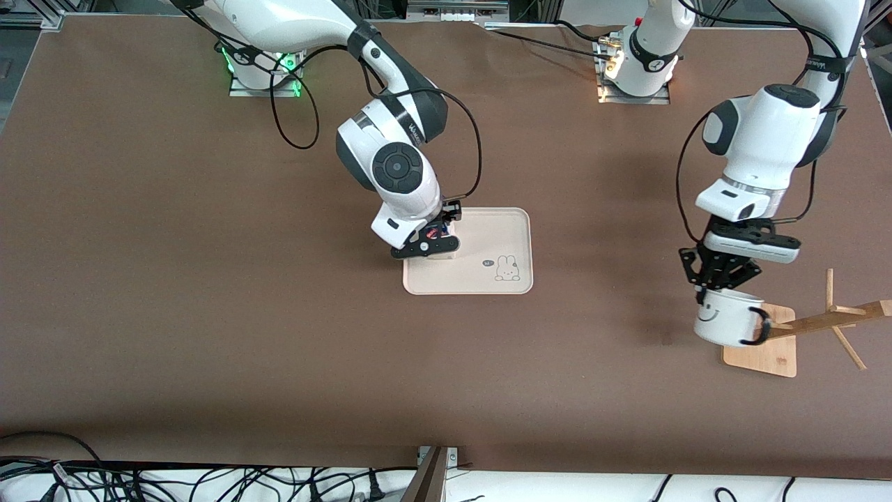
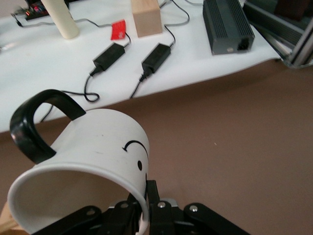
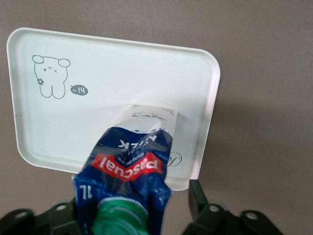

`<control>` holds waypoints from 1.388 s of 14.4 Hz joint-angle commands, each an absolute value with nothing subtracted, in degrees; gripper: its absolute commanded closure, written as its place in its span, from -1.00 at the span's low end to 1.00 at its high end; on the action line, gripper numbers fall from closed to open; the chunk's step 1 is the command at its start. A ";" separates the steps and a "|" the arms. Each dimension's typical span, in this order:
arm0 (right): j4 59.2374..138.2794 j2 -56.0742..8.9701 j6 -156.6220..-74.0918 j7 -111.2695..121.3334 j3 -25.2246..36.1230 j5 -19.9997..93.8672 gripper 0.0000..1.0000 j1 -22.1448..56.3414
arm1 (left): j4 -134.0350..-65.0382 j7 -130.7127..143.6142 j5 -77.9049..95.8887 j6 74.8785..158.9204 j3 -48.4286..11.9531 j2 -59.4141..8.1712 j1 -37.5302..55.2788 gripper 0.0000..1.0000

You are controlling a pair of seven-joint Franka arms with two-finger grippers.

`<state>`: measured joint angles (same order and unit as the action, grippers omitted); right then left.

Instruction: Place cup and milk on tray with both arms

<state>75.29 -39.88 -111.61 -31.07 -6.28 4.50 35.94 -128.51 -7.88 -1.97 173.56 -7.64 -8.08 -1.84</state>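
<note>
The milk carton (image 3: pixel 128 171) stands on the cream tray (image 1: pixel 512 233), at the end nearer the right arm. The right hand (image 1: pixel 426 245) is around the carton with its fingers apart. The left hand (image 1: pixel 718 279) pinches the rim of the white smiley cup (image 1: pixel 725 317) and holds it up over the table (image 1: pixel 209 314), beside the bamboo rack (image 1: pixel 829 321).

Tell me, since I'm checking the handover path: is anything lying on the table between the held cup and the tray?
Nothing visible does. The left gripper holds the cup up beside the bamboo rack, and the brown table toward the tray shows bare. On the tray, the milk and the right gripper take the end toward the right arm.
</note>
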 commanded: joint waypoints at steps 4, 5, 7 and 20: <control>74.27 -26.93 -100.84 -31.73 -2.21 3.78 -1.00 36.21 | -115.43 -1.06 -2.29 139.80 -10.45 -7.11 3.34 1.00; 74.27 -24.02 -98.90 -31.73 -0.63 3.26 -1.00 36.21 | -113.14 -0.97 -2.29 135.22 -11.33 -7.90 4.12 1.00; 74.27 -19.44 -92.76 -30.77 2.88 -1.21 -1.00 36.21 | -109.97 -0.97 -2.20 130.62 -11.51 -10.01 6.58 1.00; 72.16 -18.64 -84.47 -0.29 15.37 -5.89 -1.00 29.19 | -89.39 7.73 5.36 112.59 -11.34 -31.45 23.11 1.00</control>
<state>73.12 -19.39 -84.70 -6.20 14.72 -4.96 30.55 -95.05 5.78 4.77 115.19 -11.97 -25.84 20.47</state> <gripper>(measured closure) 0.000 0.925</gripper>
